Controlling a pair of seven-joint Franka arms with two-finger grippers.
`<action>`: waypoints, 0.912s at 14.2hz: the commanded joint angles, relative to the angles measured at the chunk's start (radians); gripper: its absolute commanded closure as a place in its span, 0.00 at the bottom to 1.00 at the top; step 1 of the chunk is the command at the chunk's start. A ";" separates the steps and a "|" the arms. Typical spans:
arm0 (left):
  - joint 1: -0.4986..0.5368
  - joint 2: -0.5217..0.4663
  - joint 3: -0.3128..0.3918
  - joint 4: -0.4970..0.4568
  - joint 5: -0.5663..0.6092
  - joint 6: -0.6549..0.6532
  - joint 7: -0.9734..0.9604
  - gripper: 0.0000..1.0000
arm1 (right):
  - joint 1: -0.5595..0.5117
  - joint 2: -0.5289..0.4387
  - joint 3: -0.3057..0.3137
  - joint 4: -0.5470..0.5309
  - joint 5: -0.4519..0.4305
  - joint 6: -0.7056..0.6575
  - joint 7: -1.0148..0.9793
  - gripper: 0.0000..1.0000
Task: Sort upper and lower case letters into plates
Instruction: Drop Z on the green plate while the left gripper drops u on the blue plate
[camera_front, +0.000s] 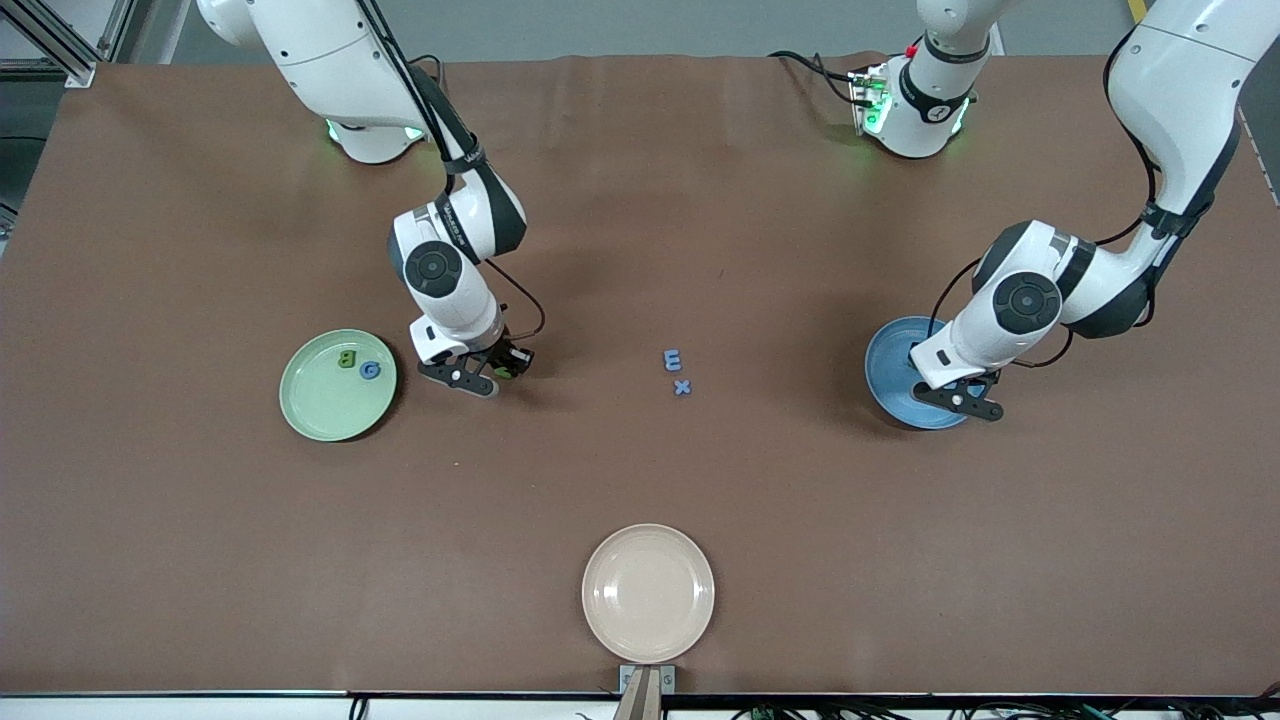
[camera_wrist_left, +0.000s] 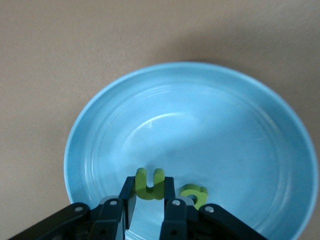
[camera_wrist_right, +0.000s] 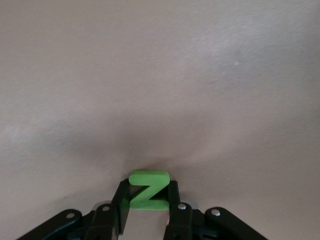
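Observation:
The blue plate (camera_front: 893, 375) lies toward the left arm's end of the table. My left gripper (camera_front: 975, 398) hangs low over it, shut on a lime-green letter u (camera_wrist_left: 150, 184). A second lime-green letter (camera_wrist_left: 195, 194) lies in the plate beside it. The pale green plate (camera_front: 325, 405) lies toward the right arm's end and holds an olive B (camera_front: 347, 358) and a blue G (camera_front: 371, 370). Beside that plate, my right gripper (camera_front: 507, 365) is down at the table, its fingers (camera_wrist_right: 173, 192) shut on a green Z (camera_wrist_right: 148, 190). A blue E (camera_front: 672, 360) and a blue x (camera_front: 682, 387) lie mid-table.
A cream-beige plate (camera_front: 648, 593) lies near the table's front edge, nearer to the camera than the E and x. Brown tabletop (camera_front: 800, 520) spreads open around the plates. The arms' bases (camera_front: 915, 125) stand along the back edge.

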 joint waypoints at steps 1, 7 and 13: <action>0.032 0.020 -0.016 -0.010 0.036 0.021 0.001 0.81 | -0.043 -0.068 -0.043 0.005 -0.012 -0.109 -0.109 0.99; 0.031 0.015 -0.021 0.000 0.037 0.021 -0.001 0.00 | -0.160 -0.168 -0.185 0.000 -0.012 -0.268 -0.520 0.99; 0.020 0.011 -0.179 0.031 0.022 -0.022 -0.262 0.00 | -0.319 -0.155 -0.210 -0.039 -0.012 -0.206 -0.783 0.98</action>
